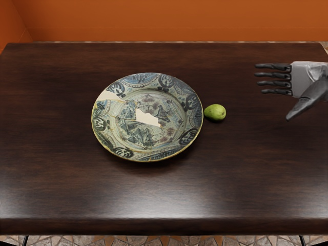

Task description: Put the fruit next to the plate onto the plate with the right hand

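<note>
A small green fruit (214, 111) lies on the dark wooden table just right of the patterned plate (110, 136), almost touching its rim. The plate is round, painted in blue and green, and holds nothing. My right hand (281, 86) hovers at the right edge, well to the right of the fruit and a little farther back. Its four fingers (271, 79) stretch straight out toward the left, the thumb points down, and it holds nothing. The left arm does not show.
The dark wooden table (164, 195) fills the view, with its front edge near the bottom. An orange wall (174, 20) rises behind the table's back edge. Patterned floor shows below the front edge.
</note>
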Controlling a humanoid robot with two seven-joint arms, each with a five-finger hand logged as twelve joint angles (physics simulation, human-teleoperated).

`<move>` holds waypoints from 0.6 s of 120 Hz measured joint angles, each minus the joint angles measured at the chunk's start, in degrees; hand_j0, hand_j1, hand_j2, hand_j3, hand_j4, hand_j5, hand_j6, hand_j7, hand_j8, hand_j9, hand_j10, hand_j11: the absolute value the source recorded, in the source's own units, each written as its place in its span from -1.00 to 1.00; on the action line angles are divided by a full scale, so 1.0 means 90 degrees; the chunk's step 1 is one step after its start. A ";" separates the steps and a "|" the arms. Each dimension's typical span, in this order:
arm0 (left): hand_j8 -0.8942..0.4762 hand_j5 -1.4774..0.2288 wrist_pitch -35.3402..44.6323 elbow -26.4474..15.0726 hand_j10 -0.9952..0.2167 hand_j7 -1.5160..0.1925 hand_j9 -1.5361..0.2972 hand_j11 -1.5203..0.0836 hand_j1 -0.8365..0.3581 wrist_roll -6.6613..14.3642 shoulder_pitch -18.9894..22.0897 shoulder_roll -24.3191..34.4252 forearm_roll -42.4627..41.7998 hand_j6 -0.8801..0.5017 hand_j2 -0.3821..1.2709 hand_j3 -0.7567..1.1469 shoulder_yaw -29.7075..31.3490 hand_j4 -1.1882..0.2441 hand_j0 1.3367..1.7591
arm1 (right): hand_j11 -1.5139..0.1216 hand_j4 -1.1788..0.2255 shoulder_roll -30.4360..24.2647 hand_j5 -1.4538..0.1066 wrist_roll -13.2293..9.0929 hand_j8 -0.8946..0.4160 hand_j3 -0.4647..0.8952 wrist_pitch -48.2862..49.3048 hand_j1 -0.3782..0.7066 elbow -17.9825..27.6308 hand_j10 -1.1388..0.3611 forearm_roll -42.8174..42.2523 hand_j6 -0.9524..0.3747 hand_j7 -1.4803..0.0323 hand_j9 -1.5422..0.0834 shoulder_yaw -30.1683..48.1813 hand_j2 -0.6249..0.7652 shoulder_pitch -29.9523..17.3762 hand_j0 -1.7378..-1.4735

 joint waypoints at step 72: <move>0.31 0.73 0.0000 0.0000 0.64 0.77 0.68 0.90 0.98 0.0000 0.0004 0.0000 0.0000 0.27 -0.54 -0.21 0.0000 0.66 0.52 | 0.81 0.64 0.2048 0.82 0.2796 0.33 -0.32 -0.0804 -0.90 -0.0430 0.48 -0.4078 0.40 0.92 0.86 0.0701 -0.11 -0.0652 -0.40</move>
